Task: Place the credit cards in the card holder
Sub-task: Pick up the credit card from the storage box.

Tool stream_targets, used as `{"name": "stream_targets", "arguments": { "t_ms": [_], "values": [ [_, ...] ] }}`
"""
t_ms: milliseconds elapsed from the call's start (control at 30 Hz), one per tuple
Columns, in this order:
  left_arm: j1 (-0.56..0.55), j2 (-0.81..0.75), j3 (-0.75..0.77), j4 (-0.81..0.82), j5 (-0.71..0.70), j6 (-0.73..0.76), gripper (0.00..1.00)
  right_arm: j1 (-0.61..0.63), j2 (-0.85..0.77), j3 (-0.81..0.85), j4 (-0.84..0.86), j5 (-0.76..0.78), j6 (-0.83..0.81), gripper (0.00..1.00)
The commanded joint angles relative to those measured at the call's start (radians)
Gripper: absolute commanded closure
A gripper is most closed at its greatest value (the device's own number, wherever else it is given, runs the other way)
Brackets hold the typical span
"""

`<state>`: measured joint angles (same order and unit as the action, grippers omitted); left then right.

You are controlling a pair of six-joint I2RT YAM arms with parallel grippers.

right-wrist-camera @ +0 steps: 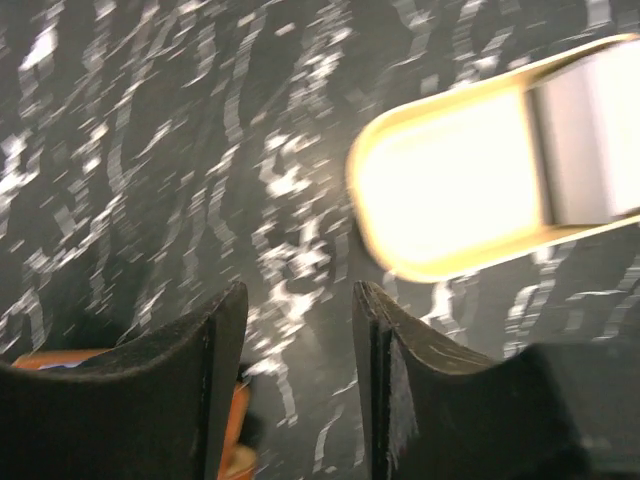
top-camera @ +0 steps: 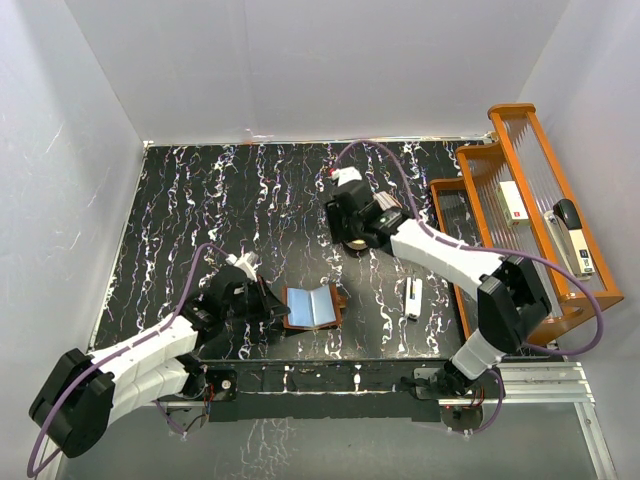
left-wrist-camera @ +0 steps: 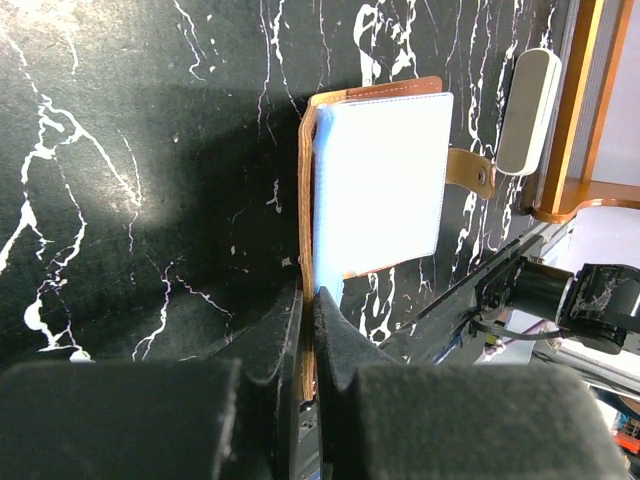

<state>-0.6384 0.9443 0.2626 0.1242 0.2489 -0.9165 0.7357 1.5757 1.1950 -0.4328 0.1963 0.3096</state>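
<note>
The card holder (top-camera: 312,307) lies open near the front of the table, its grey-blue lining facing up. My left gripper (top-camera: 272,302) is shut on its left flap. In the left wrist view the brown leather edge of the card holder (left-wrist-camera: 380,180) is pinched between the two pads of the left gripper (left-wrist-camera: 308,300). My right gripper (top-camera: 352,232) hovers at mid-table over a tan oval tray (right-wrist-camera: 450,190). In its own blurred view the right gripper (right-wrist-camera: 300,295) is open with only table between the fingers. No credit cards can be made out.
A narrow white stick (top-camera: 413,298) lies right of the wallet. An orange rack (top-camera: 530,210) with several items stands along the right edge. A pale thing (right-wrist-camera: 590,140) sits in the tray's right end. An orange edge (right-wrist-camera: 237,420) shows behind my right gripper's left finger.
</note>
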Motion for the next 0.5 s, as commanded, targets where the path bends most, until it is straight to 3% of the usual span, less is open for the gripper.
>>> {"name": "stream_targets", "arguments": {
  "t_ms": [0, 167, 467],
  "values": [
    [-0.004, -0.017, 0.047, -0.013, 0.034, -0.001, 1.0, -0.105, 0.066, 0.102, -0.036, 0.168, -0.143, 0.54],
    [-0.004, -0.017, 0.049, -0.012, 0.041, -0.003, 1.0, -0.191, 0.157, 0.183, -0.021, 0.224, -0.23, 0.52],
    [-0.004, -0.059, 0.058, -0.037, 0.039, -0.002, 1.0, -0.224, 0.352, 0.316, -0.031, 0.331, -0.405, 0.47]
  ]
}}
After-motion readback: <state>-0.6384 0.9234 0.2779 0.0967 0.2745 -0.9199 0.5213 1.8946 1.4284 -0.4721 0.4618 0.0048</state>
